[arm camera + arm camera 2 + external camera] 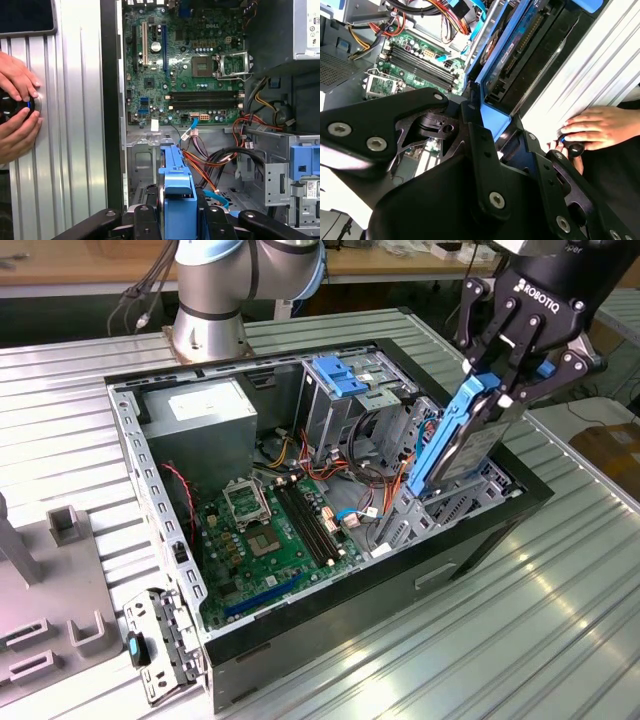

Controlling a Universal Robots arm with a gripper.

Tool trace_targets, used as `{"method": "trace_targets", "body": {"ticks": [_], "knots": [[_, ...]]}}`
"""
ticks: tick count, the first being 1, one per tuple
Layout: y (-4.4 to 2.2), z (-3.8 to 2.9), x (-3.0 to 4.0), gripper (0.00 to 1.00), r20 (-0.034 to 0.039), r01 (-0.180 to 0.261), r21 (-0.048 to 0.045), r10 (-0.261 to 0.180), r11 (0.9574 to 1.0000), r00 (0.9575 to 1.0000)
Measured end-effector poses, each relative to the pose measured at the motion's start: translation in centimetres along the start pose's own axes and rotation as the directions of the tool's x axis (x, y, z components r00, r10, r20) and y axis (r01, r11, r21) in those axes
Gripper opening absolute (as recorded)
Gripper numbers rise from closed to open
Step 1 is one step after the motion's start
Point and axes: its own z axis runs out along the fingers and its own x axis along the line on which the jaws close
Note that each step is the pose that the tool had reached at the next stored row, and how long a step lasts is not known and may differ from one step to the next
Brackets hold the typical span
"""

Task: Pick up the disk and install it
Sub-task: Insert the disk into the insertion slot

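Your gripper point(497, 380) is clenching on the disk point(462, 445), its black fingers point(515, 335) pinching the drive's upper end. The disk is hanging steeply tilted, with its lower end reaching down among the metal bays of the open computer case point(380, 570) at the exterior view's right; you cannot tell whether it is touching them. A blue side rail is running along the edge facing the camera. In the first wrist view the blue end of the disk point(177, 195) is sitting between the finger links of the gripper point(177, 222), and in the second wrist view the gripper point(487, 132) is squeezing that same blue end while the disk point(520, 50) is showing its dark underside. Below, red and orange cables point(350, 490) are trailing beside the green motherboard point(265, 530), with a blue-handled metal cage point(340, 380) and a grey power supply box point(200, 415) standing farther back. The case is resting on a ribbed metal table point(520, 640), where a person's hand point(17, 132) is cupping a dark round knob point(10, 107).
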Motion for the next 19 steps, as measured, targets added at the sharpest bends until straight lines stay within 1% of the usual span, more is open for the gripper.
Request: {"method": "trace_targets", "body": {"ticks": [7,15,19], "knots": [[-0.13,0.31,0.08,0.37,0.0001,0.0,-0.0017,0.0,1.0,1.0],[-0.25,1.25,0.14,0.37,-0.0001,0.0,-0.0052,0.0,1.0,1.0],[-0.24,1.5,0.15,0.37,-0.0001,0.0,-0.0053,0.0,1.0,1.0]]}}
